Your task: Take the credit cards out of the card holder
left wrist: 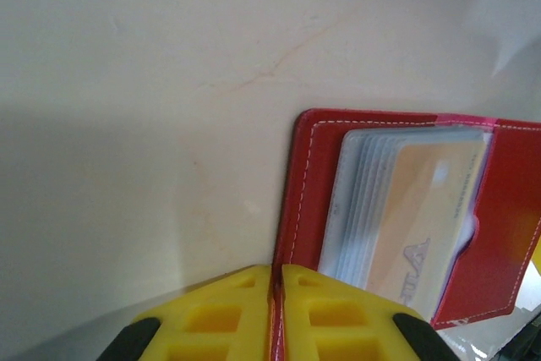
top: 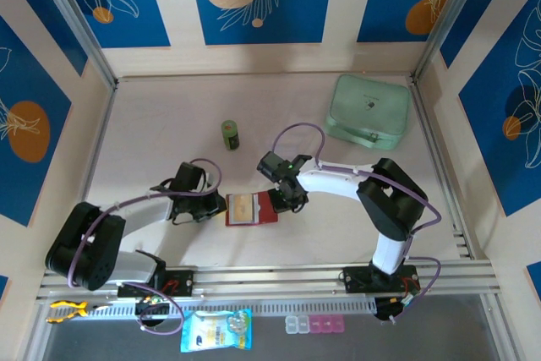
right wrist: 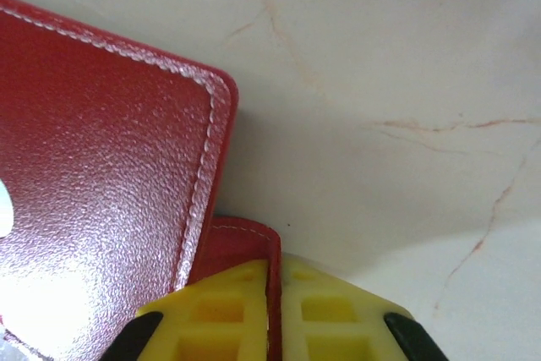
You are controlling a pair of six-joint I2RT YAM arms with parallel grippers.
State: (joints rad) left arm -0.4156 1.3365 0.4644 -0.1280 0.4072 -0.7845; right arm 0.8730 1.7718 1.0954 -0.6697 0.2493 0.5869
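The red card holder [top: 269, 207] lies open on the table between my two arms. In its greyish clear sleeves [left wrist: 355, 209] sit the tan credit cards [left wrist: 418, 209], still tucked inside, and they appear as a tan patch [top: 244, 206] from above. My left gripper [left wrist: 276, 281] is shut on the holder's stitched left edge [left wrist: 304, 192]. My right gripper [right wrist: 273, 272] is shut on the red closure tab [right wrist: 241, 243], beside the outer cover [right wrist: 101, 150]. Seen from above, the left gripper [top: 221, 206] and right gripper [top: 283, 202] flank the holder.
A small green can [top: 230, 134] stands behind the holder. A mint-green zip pouch [top: 369, 109] lies at the back right. Past the rail at the near edge are a blue-white packet [top: 216, 330], a pill box [top: 314, 324] and a yellow tool [top: 68, 310].
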